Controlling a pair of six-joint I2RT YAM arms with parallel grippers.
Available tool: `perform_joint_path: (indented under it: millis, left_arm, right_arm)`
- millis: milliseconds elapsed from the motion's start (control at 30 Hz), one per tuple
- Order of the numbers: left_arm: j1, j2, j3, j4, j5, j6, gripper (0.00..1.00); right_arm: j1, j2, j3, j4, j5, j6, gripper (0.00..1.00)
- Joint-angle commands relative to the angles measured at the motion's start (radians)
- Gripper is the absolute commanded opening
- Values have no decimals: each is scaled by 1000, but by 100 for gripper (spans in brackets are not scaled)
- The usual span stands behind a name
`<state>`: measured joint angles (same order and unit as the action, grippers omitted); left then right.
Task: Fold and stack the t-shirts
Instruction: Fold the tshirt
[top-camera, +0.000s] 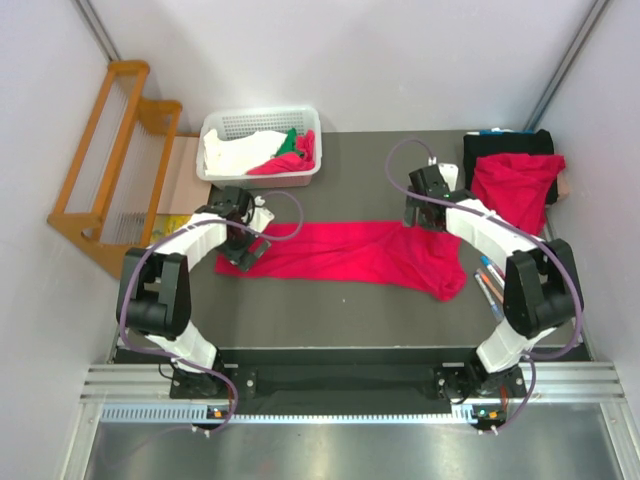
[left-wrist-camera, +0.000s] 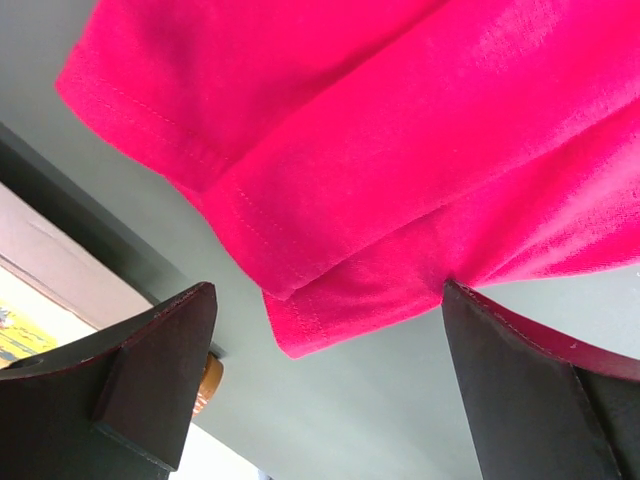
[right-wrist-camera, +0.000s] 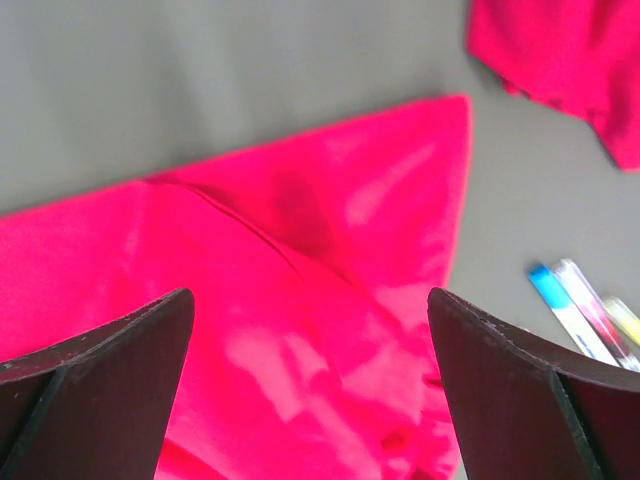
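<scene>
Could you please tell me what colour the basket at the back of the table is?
The basket is white, clearest in the top external view.

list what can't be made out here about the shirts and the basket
Top view: the left gripper hides the spread t-shirt's left end.
Top view: cloths in the basket overlap, count unclear.
Right wrist view: the second t-shirt is blurred and cut off by the frame edge.

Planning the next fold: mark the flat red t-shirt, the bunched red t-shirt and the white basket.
flat red t-shirt (top-camera: 345, 250): top view, middle of the cloth.
bunched red t-shirt (top-camera: 512, 185): top view, middle of the heap.
white basket (top-camera: 250, 125): top view, far mesh wall.
</scene>
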<state>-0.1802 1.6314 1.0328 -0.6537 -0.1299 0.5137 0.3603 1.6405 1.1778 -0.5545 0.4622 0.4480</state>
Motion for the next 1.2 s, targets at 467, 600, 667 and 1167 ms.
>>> perform_joint_path:
  millis: [467, 600, 667, 1167]
  left_arm:
    - [-10, -33, -36, 22, -28, -11, 99]
    - [-11, -31, -24, 16, -36, -9, 99]
    - [-10, -31, -17, 11, -36, -10, 99]
    - [-12, -58, -31, 12, -70, 9, 99]
  right_arm:
    - [17, -286, -159, -4, -290, 67, 100]
    - [35, -301, -187, 51, -454, 84, 100]
    - [32, -260, -193, 76, -459, 93, 100]
    - [-4, -31, -152, 125, -435, 89, 100]
